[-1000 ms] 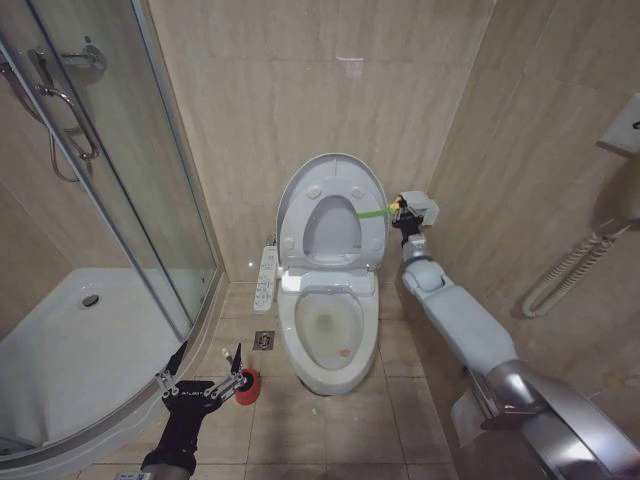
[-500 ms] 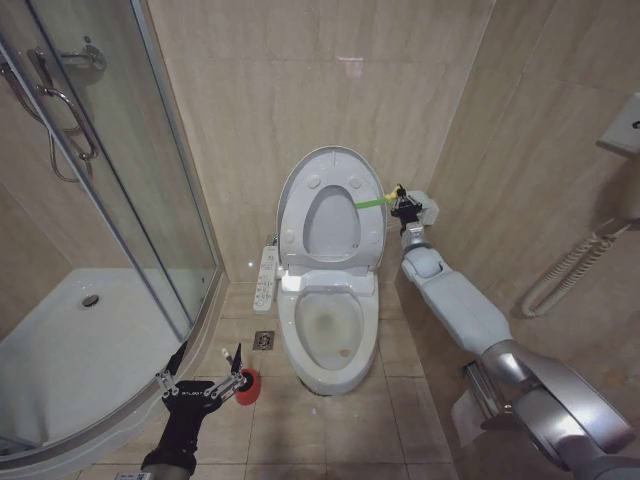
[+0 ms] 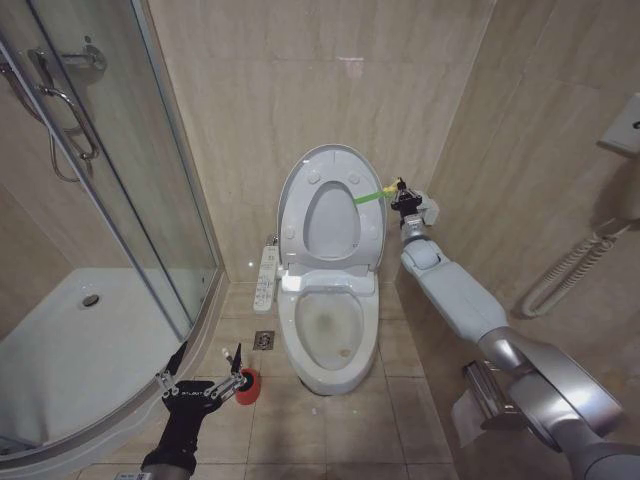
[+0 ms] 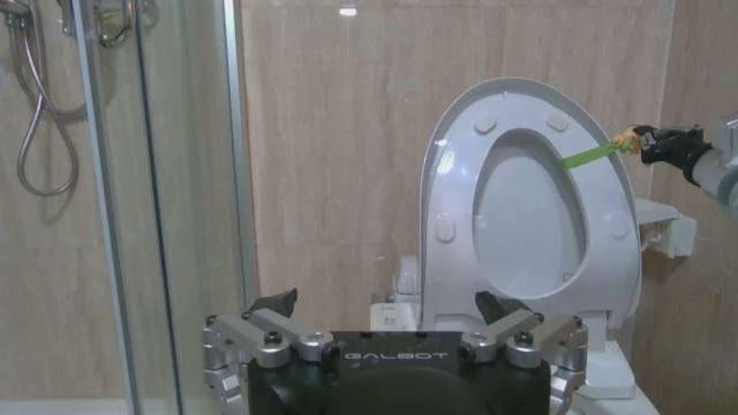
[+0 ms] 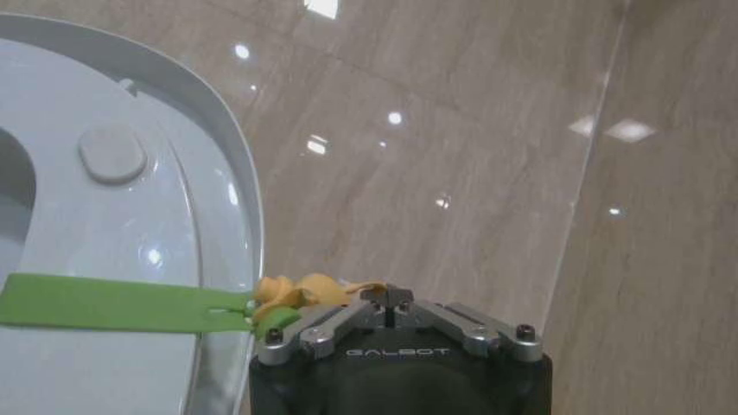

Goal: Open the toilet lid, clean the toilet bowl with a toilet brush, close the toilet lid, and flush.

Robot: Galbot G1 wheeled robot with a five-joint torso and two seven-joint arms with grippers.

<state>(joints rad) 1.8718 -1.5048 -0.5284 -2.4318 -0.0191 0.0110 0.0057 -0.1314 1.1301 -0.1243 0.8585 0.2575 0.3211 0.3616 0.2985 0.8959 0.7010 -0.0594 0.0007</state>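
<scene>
Overhead, right gripper seemingly pinches raised toilet lid's tab.

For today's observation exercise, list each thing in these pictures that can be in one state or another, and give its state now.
Toilet lid: raised, standing upright against the wall.
Seat: raised with the lid.
Toilet bowl: uncovered, stained inside.
Green strap: on the lid's edge, pinched by the right hand.
Right hand: shut on the strap's yellow end.
Left hand: open, about level with the raised lid.
Toilet brush: standing in its red holder, untouched.

One toilet lid, one toilet bowl, one toilet brush, two hands.
</scene>
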